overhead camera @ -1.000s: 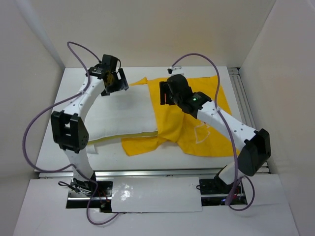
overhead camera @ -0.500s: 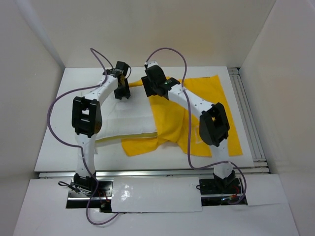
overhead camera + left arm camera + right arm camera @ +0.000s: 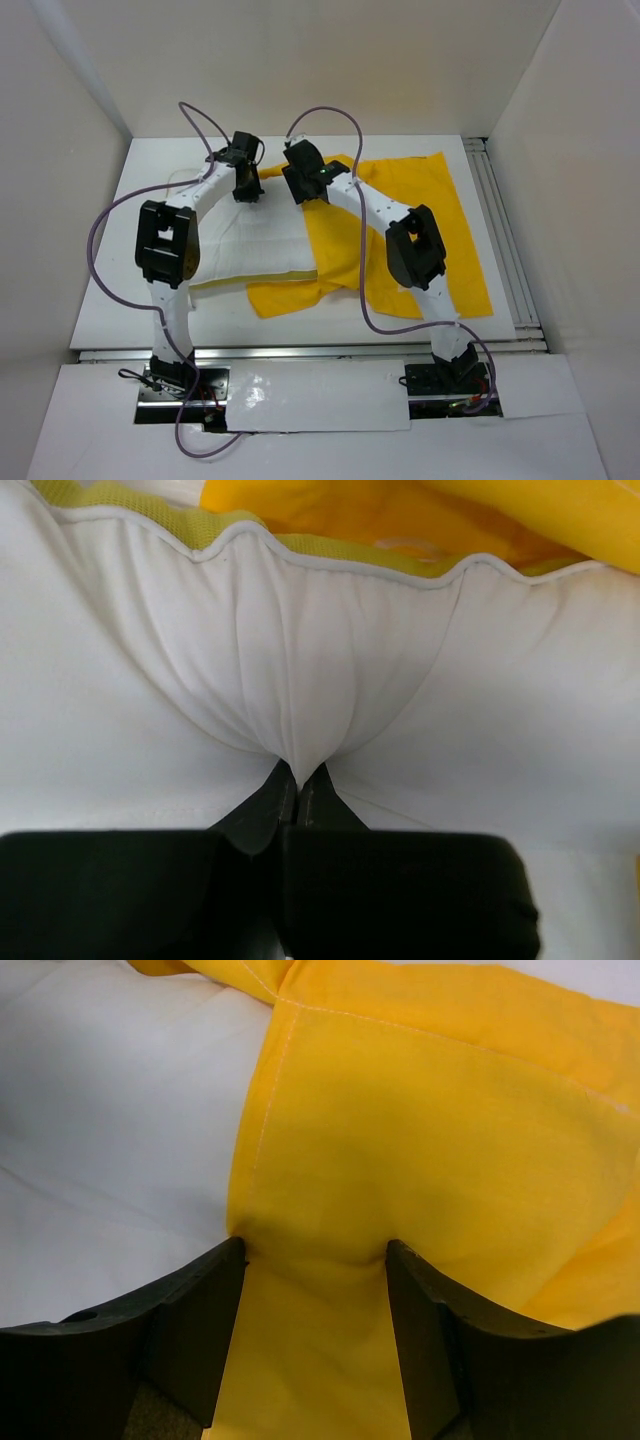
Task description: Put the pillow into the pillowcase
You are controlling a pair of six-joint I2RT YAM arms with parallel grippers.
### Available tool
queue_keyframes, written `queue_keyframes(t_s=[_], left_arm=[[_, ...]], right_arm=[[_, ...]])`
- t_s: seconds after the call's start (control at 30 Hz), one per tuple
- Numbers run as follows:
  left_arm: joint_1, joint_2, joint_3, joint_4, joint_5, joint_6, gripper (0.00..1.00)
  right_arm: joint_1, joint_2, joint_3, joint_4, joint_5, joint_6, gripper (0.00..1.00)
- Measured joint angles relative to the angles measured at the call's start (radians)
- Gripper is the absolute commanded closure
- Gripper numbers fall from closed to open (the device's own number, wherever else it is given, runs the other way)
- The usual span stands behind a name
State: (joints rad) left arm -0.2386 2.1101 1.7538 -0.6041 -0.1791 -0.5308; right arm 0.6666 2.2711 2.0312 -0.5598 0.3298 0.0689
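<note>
1. Whereas a second ago the left tool (image 3: 297,780) was held wide open above the pillow (image 3: 300,650), it is now seen pressed together on a pinch of the white cover, which is gathered into folds at the fingertips.
2. The right tool (image 3: 315,1260) has been carried from the middle of the pillowcase (image 3: 420,1140) to its far-left corner, just beside the left tool. Its fingers are held apart, and yellow cloth is stretched between them.
3. Both arms are reached forward over the worktop (image 3: 300,330), with elbows raised and wrists turned down at the pillow's far edge.
4. The pillow is laid left of centre, outside the pillowcase, and is met along its right edge by the yellow cloth.
5. In the top view both sets of fingertips are hidden under the wrists, and much of the pillowcase is covered by the right arm.
</note>
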Motion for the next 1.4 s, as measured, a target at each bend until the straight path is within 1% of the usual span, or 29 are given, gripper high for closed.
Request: queue_keyframes(t_s=[0.07, 0.2, 0.3, 0.37, 0.43, 0.47, 0.5, 0.53, 0.57, 0.6, 0.67, 0.73, 0.83, 0.97, 1.03, 1.23, 1.4], left_arm=[[0.0, -0.021, -0.023, 0.017, -0.002, 0.0, 1.0], [0.0, -0.09, -0.114, 0.081, -0.001, -0.003, 1.0], [0.0, -0.14, -0.175, 0.1, 0.0, -0.012, 1.0], [0.0, -0.162, -0.198, 0.1, 0.002, -0.021, 1.0], [-0.001, -0.175, -0.212, 0.106, 0.003, -0.023, 1.0], [-0.001, -0.179, -0.216, 0.11, 0.003, -0.023, 1.0], [-0.002, -0.183, -0.219, 0.112, 0.003, -0.023, 1.0], [-0.002, -0.186, -0.22, 0.113, 0.003, -0.023, 1.0], [-0.002, -0.189, -0.221, 0.112, 0.003, -0.023, 1.0], [-0.003, -0.193, -0.222, 0.113, 0.002, -0.023, 1.0], [-0.003, -0.202, -0.224, 0.113, 0.003, -0.023, 1.0], [-0.006, -0.217, -0.235, 0.118, 0.002, -0.022, 1.0], [-0.016, -0.245, -0.249, 0.121, -0.005, -0.018, 1.0], [-0.045, -0.319, -0.3, 0.141, -0.018, -0.005, 1.0], [-0.068, -0.367, -0.316, 0.14, -0.026, 0.005, 1.0], [-0.153, -0.535, -0.322, 0.138, -0.083, 0.011, 1.0], [-0.166, -0.632, -0.322, 0.162, -0.115, 0.012, 1.0]], right_arm=[[0.01, 0.0, 0.0, 0.003, 0.025, 0.0, 0.32], [0.032, 0.0, -0.001, 0.01, 0.059, -0.004, 0.32], [0.041, 0.001, 0.0, 0.006, 0.084, -0.005, 0.32], [0.049, 0.004, 0.0, 0.006, 0.123, -0.005, 0.41], [0.054, 0.015, 0.011, 0.005, 0.177, 0.0, 0.47], [0.058, 0.023, 0.018, 0.003, 0.207, 0.002, 0.6], [0.061, 0.031, 0.026, 0.002, 0.245, 0.002, 0.67], [0.062, 0.034, 0.029, 0.002, 0.268, 0.007, 0.79], [0.064, 0.037, 0.031, -0.001, 0.299, 0.01, 0.98], [0.064, 0.037, 0.031, -0.002, 0.324, 0.008, 1.0], [0.063, 0.037, 0.031, -0.001, 0.354, 0.013, 1.0], [0.062, 0.037, 0.032, 0.001, 0.352, 0.014, 1.0], [0.062, 0.034, 0.031, 0.018, 0.284, -0.001, 1.0], [0.056, 0.002, 0.032, 0.04, 0.091, -0.018, 1.0], [0.056, -0.013, 0.061, 0.042, -0.008, -0.019, 1.0], [0.047, -0.103, 0.089, 0.057, -0.292, -0.003, 1.0], [0.031, -0.194, 0.077, 0.149, -0.526, 0.035, 1.0]])
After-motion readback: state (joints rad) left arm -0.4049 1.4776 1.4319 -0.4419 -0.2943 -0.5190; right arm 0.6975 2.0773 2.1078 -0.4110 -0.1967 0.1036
